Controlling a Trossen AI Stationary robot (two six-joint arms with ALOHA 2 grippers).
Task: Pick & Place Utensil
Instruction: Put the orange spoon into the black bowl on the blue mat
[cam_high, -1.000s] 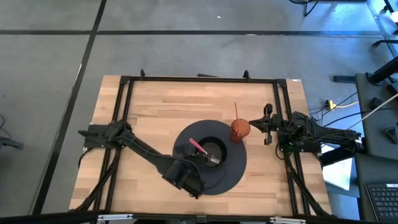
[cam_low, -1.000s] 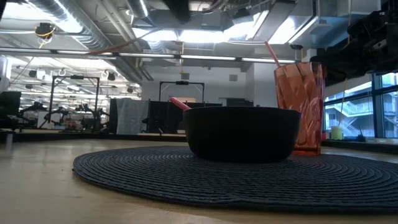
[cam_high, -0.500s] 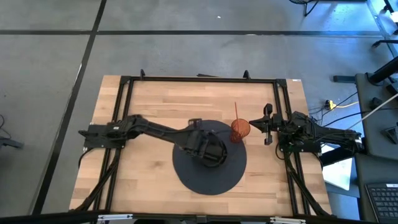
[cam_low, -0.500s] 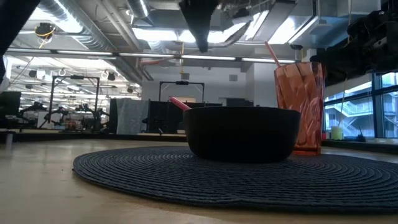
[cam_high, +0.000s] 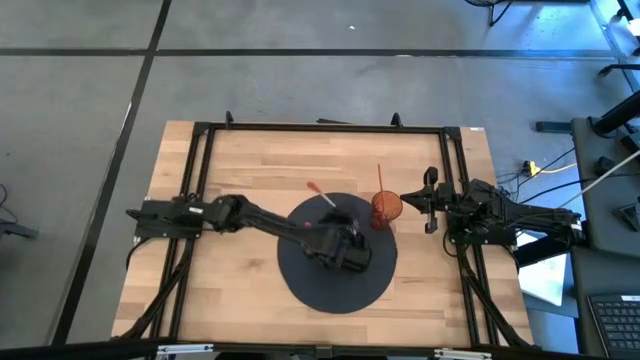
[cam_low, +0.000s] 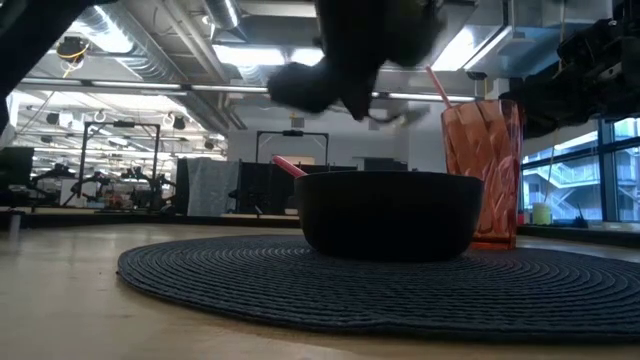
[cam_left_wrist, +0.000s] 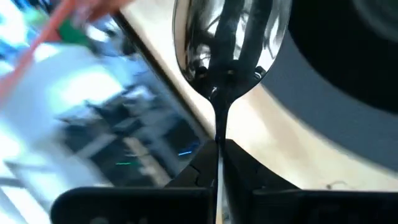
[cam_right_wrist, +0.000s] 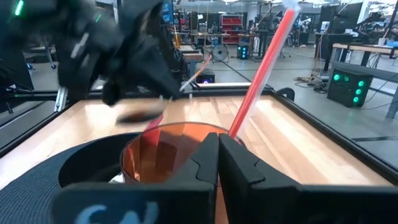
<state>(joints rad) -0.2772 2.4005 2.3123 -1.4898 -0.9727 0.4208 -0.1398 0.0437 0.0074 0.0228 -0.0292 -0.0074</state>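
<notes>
left gripper clamped on silver spoon over bowl on round mat; right gripper closed, parked at table's right rail beside orange cup; bare wood all around mat

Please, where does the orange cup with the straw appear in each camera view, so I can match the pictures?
High view: the orange cup stands at the round dark mat's right edge.
Low view: right side, behind the black bowl.
Left wrist view: top left, blurred; only a spoon shows clearly.
Right wrist view: centre, just beyond the right claw.
Shared landmark: the dark mat, visible in all four views.
</notes>
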